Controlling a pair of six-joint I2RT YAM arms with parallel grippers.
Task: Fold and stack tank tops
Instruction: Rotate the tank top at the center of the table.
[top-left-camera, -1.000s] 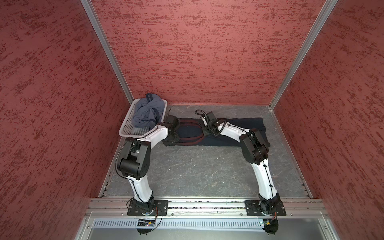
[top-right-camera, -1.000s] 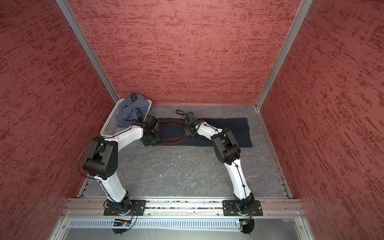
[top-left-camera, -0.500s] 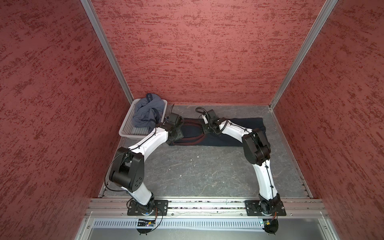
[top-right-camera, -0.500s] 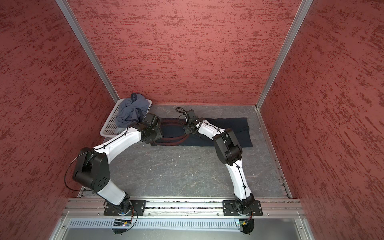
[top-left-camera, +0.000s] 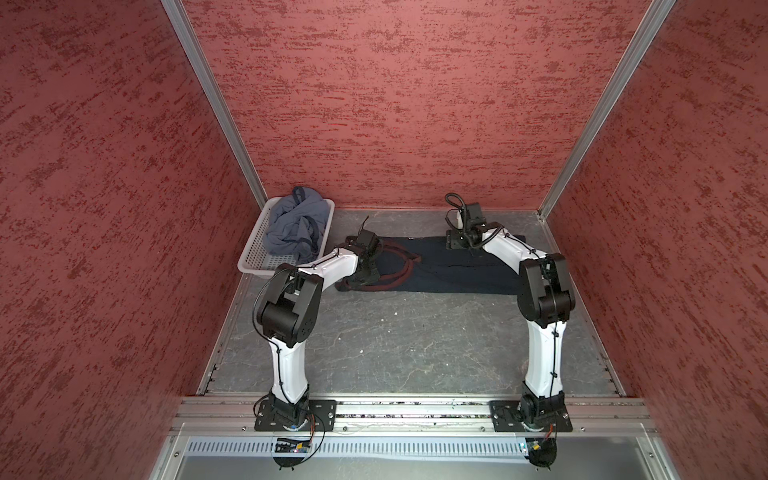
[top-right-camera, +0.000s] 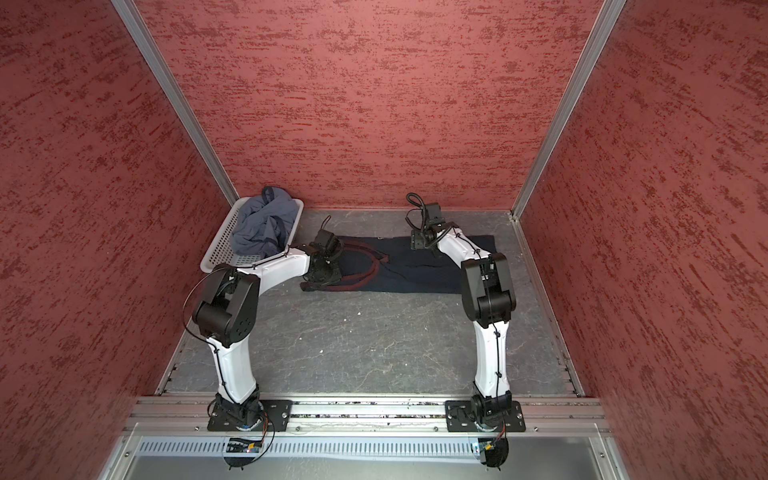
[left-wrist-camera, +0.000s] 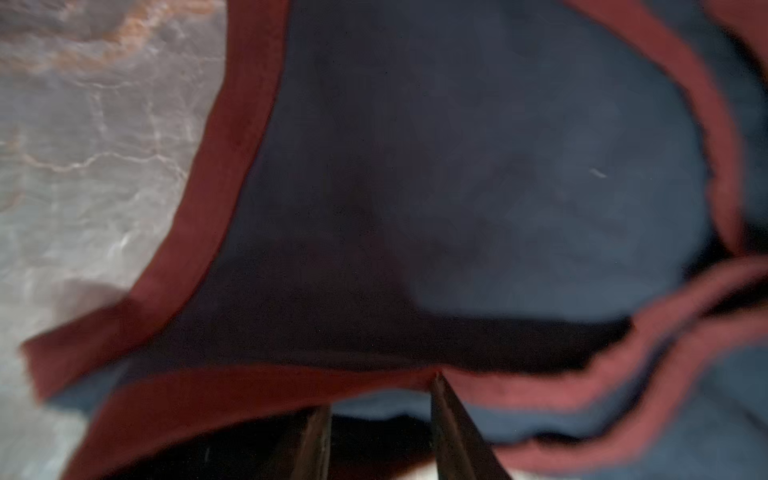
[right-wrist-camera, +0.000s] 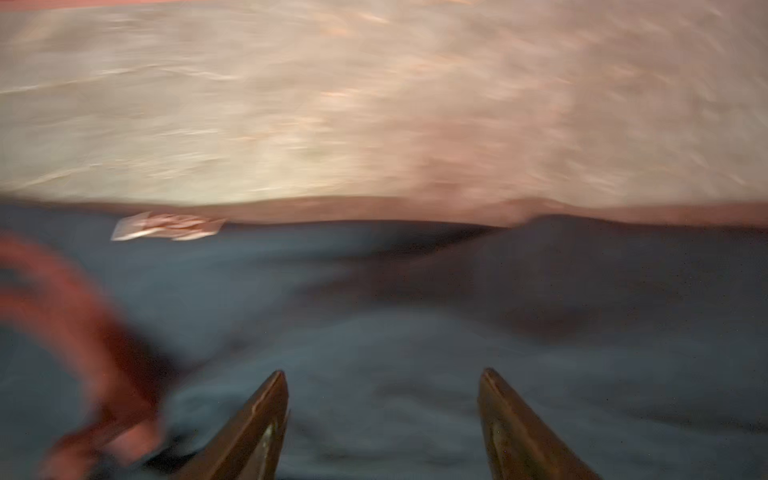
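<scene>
Reaching forward with left arm (top-left-camera: 332, 266) and right arm (top-left-camera: 505, 249), elbows raised; holding left pincer (left-wrist-camera: 380, 395) narrowly parted and low, right pincer (right-wrist-camera: 383, 374) spread wide, empty.

Crumpled tank top (top-left-camera: 296, 224) in basket (top-left-camera: 254, 254); spread tank top (top-left-camera: 457, 270) right of it.

Two tank tops — navy top (top-left-camera: 457, 270), grey top (top-left-camera: 297, 226) — one basket (top-left-camera: 258, 261).
</scene>
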